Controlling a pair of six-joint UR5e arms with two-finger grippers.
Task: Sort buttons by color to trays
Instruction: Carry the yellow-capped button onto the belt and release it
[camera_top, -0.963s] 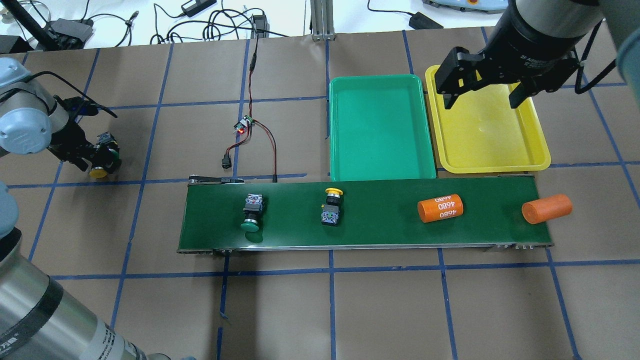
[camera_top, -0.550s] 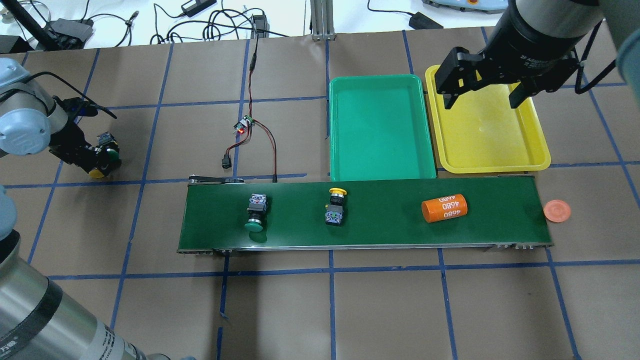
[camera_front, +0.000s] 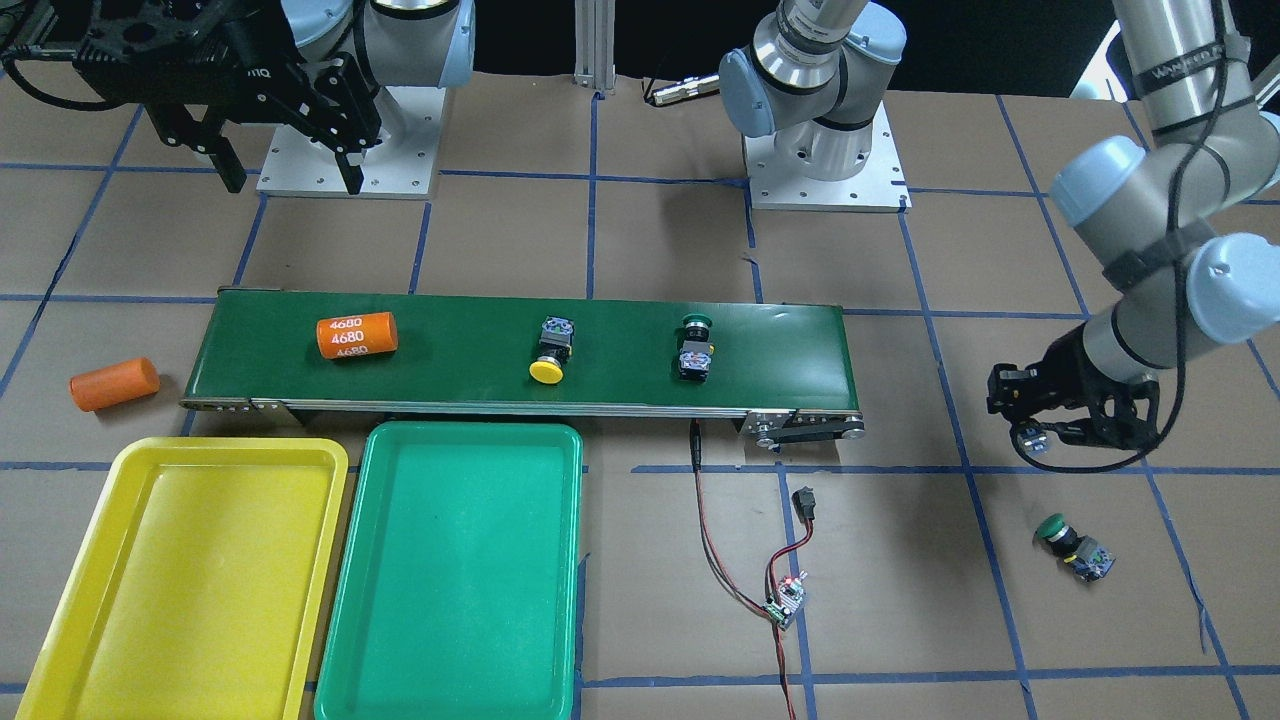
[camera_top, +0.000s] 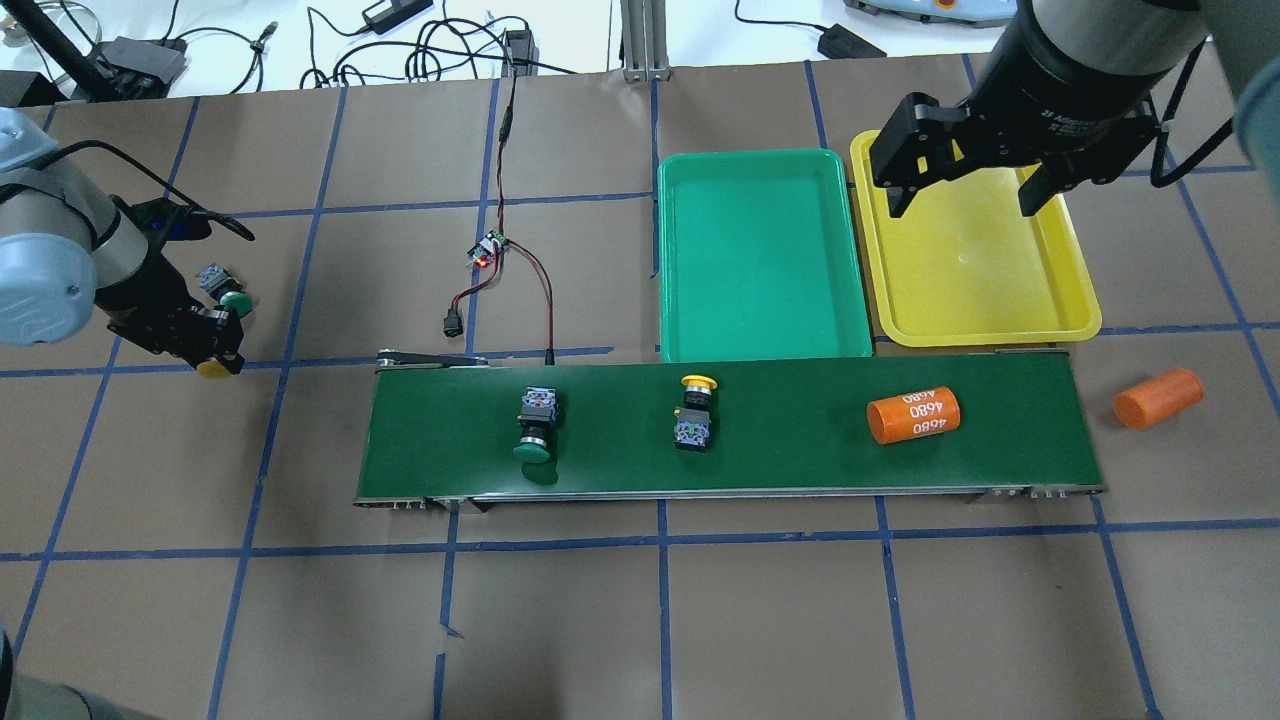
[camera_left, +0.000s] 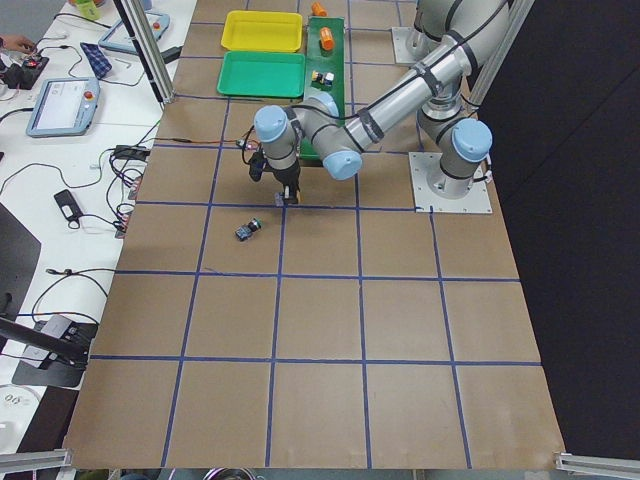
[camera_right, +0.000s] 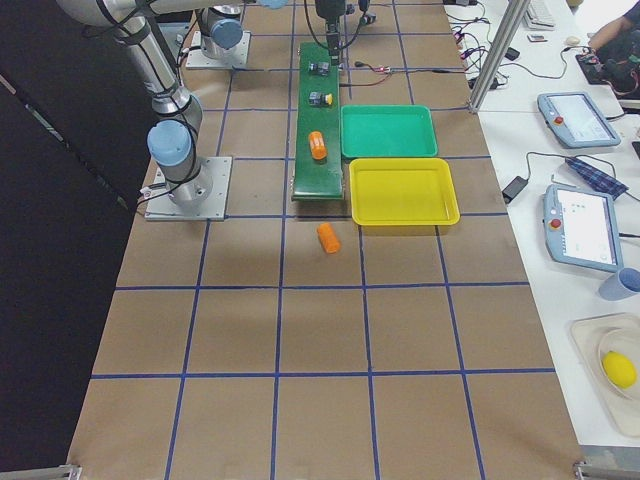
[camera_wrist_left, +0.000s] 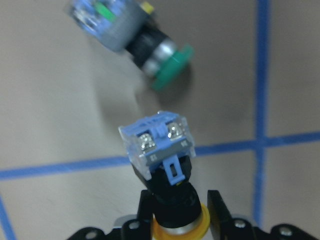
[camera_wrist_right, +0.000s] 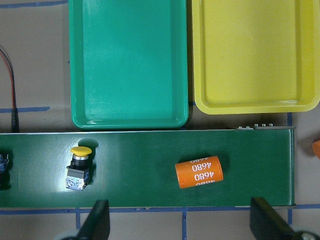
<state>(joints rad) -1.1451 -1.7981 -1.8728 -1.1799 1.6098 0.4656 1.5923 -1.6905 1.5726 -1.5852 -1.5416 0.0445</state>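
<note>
My left gripper (camera_top: 215, 350) is shut on a yellow button (camera_wrist_left: 172, 165); its yellow cap sits between the fingers (camera_wrist_left: 217, 210) and its blue-grey body points away. A green button (camera_top: 222, 290) lies on the table just beyond it, also in the front view (camera_front: 1072, 545). On the belt lie a green button (camera_top: 533, 430) and a yellow button (camera_top: 693, 412). The green tray (camera_top: 760, 255) and yellow tray (camera_top: 975, 270) are both empty. My right gripper (camera_top: 968, 190) hangs open above the yellow tray.
The dark-green conveyor belt (camera_top: 780, 465) also carries an orange cylinder marked 4680 (camera_top: 913, 415). A plain orange cylinder (camera_top: 1158, 398) lies on the table past the belt's right end. Red and black wires with a small board (camera_top: 488, 250) lie behind the belt.
The belt carried both buttons and the 4680 cylinder rightward. The plain orange cylinder dropped off the belt's end and rolled onto the table. My left gripper drew away from the green button, holding the yellow one.
</note>
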